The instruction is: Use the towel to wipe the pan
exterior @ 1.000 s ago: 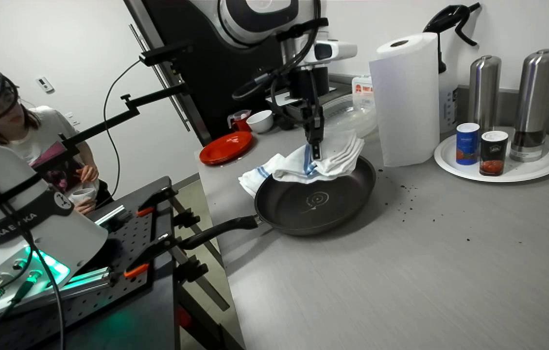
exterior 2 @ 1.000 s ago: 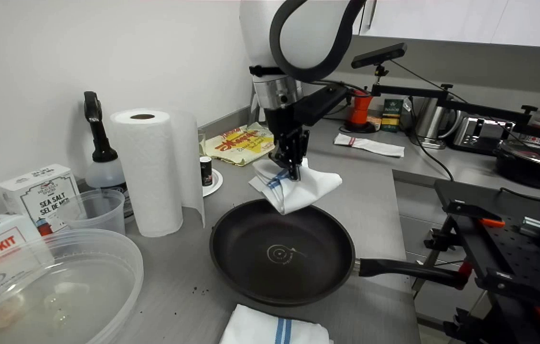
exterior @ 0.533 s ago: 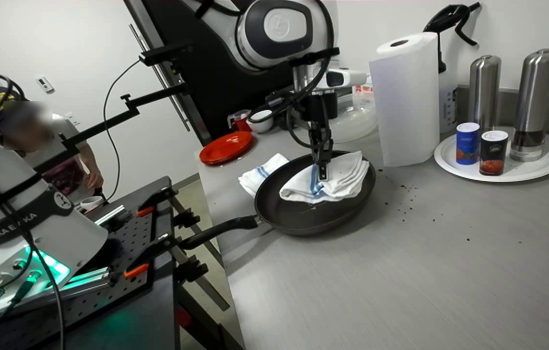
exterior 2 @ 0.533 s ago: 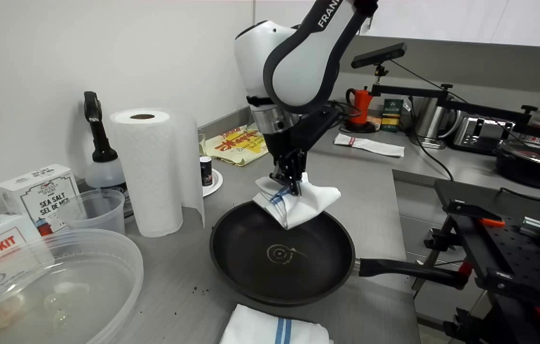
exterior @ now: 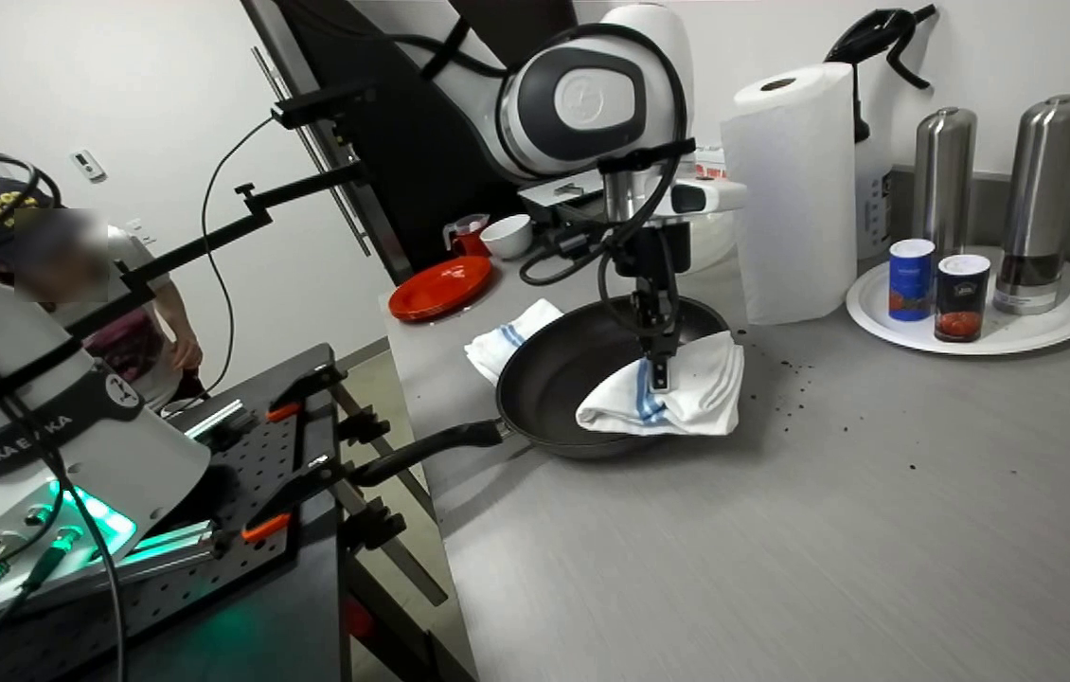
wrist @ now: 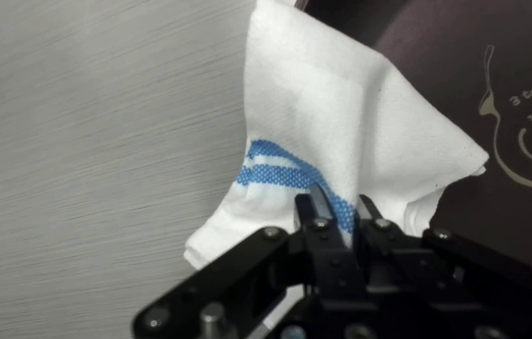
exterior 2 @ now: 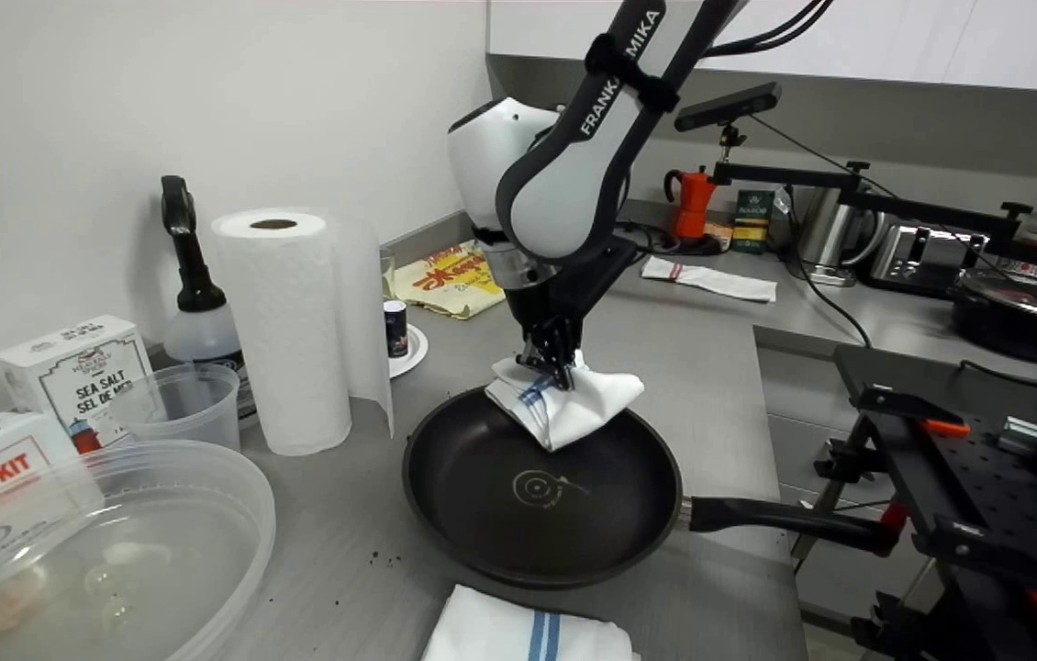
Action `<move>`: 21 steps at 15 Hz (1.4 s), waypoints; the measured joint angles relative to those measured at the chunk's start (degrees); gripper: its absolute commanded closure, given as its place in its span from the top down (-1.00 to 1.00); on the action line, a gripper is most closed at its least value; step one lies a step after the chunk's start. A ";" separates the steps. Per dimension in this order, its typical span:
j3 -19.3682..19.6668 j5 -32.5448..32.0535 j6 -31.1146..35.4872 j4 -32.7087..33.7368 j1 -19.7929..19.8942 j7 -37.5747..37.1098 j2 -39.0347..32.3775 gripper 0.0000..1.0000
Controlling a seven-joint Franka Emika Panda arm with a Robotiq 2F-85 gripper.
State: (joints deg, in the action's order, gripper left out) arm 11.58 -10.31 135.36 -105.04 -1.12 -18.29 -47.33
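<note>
My gripper (exterior: 659,379) is shut on a folded white towel (exterior: 707,374) with blue stripes. The gripper (exterior 2: 564,378) and towel (exterior 2: 596,404) also show in an exterior view, at the rim of the black pan (exterior 2: 537,532). In the wrist view the gripper (wrist: 339,205) pinches the blue-striped fold of the towel (wrist: 313,103). The towel lies partly over the pan (wrist: 473,226) and partly over the counter. The pan (exterior: 549,379) stands on the counter, its handle out over the edge. I cannot tell whether the towel presses on the pan.
A second striped towel (exterior 2: 528,633) lies beside the pan. A paper towel roll (exterior 2: 284,340), a clear plastic bowl (exterior 2: 206,477), red plates (exterior: 440,287) and a white plate (exterior: 1065,313) with shakers stand around. Dark crumbs (exterior: 791,398) lie on the counter.
My gripper has come down with the towel to the rim of the pan. The pan has not moved.
</note>
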 measured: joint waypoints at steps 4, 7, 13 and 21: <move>1.29 0.00 -0.03 2.16 0.01 0.00 -2.33 -0.95; 1.40 0.00 -0.35 2.73 -0.07 0.00 -2.85 -0.95; 1.24 0.00 -0.60 2.81 -0.15 0.00 -2.90 -0.95; 0.47 0.16 -0.73 2.69 -0.28 -0.11 -3.66 -0.95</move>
State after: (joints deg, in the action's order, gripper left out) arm 12.05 -10.15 134.63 -102.35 -1.40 -18.41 -50.99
